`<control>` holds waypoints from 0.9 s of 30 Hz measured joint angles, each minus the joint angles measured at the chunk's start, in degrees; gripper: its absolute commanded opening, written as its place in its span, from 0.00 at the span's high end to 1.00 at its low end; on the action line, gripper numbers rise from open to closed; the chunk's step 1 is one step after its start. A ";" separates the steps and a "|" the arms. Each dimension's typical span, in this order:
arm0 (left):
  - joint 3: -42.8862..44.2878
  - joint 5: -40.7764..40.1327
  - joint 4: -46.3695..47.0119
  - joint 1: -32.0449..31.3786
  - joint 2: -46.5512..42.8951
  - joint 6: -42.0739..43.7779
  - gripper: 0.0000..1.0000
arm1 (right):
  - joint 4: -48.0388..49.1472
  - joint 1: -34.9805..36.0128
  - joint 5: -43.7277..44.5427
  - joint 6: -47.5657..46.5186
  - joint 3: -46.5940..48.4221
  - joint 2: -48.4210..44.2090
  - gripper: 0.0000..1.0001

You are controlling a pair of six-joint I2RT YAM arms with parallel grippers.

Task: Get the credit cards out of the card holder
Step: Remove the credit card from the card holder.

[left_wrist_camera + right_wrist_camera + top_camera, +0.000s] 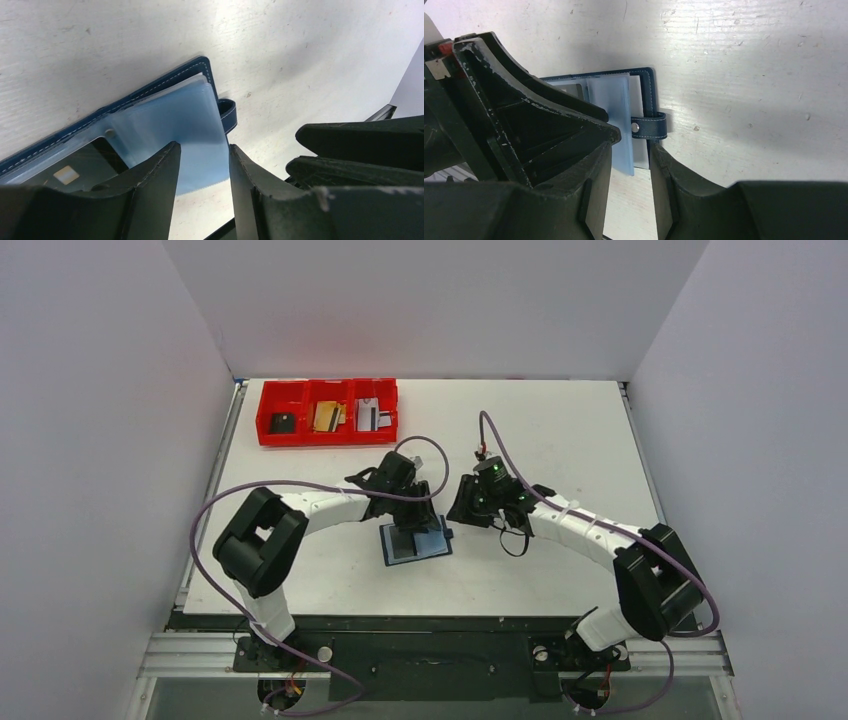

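Note:
The card holder [415,543] lies open on the table, navy cover [150,95] down and blue-grey clear pockets [185,120] up. A dark credit card [80,167] with a gold chip sits inside a pocket. My left gripper [202,147] is open just over the loose pocket leaf, gripping nothing; from above it [425,518] hangs at the holder's far edge. My right gripper [632,146] is open beside the strap tab [651,126], empty, to the right of the holder [468,508].
A red three-compartment tray [300,440] stands at the back left. It holds a black card [283,422], a tan-gold card [326,416] and a silvery card [372,416]. White walls close in the table on three sides.

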 measured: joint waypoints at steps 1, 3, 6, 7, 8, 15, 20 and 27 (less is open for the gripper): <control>0.24 0.22 0.35 -0.15 0.35 -0.28 0.56 | -0.13 0.00 0.15 -0.02 -0.24 -0.31 0.69; 0.55 0.52 0.68 -0.26 0.68 -0.50 0.54 | -0.15 0.00 0.44 -0.07 -0.48 -0.59 0.69; 1.09 0.94 1.29 -0.26 0.85 -0.81 0.53 | -0.26 -0.04 0.61 -0.09 -0.72 -0.85 0.69; 1.33 1.05 1.42 -0.26 0.87 -0.92 0.52 | -0.31 -0.04 0.66 -0.13 -0.72 -0.94 0.69; 1.53 1.14 1.44 -0.26 0.87 -1.05 0.52 | -0.33 -0.04 0.74 -0.17 -0.72 -1.01 0.69; 2.47 0.20 0.90 -0.04 0.59 -1.07 0.51 | -0.59 0.04 0.83 -0.24 -0.66 -1.09 0.70; 2.45 -0.83 -0.87 1.51 -1.77 -0.44 0.51 | -1.77 1.18 0.79 -0.22 0.74 -1.01 0.70; 0.13 -4.15 -3.93 5.68 -9.70 1.29 0.55 | -1.53 6.43 0.35 -0.22 7.58 4.04 0.70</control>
